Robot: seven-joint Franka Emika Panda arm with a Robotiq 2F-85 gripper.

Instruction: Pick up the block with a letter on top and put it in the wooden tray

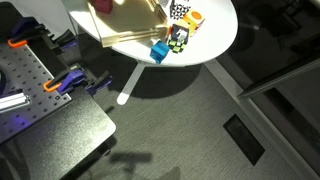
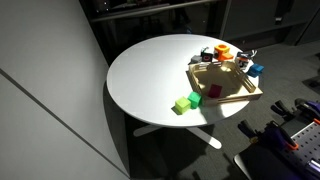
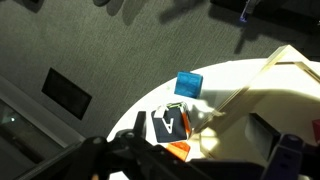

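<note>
Gripper (image 3: 190, 168) open wide, nothing held. Letter-topped block (image 3: 171, 122) seen just ahead, pale mark unreadable, cubic, no long axis; blue cube (image 3: 188, 85) beyond.

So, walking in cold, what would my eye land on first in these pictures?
The round white table stands out first, bright against the dark floor. At one side of it lies the pale wooden tray with a red block inside and green cubes just outside its rim. At the table's edge, a vivid blue cube sits beside the block with a letter on top.
</note>
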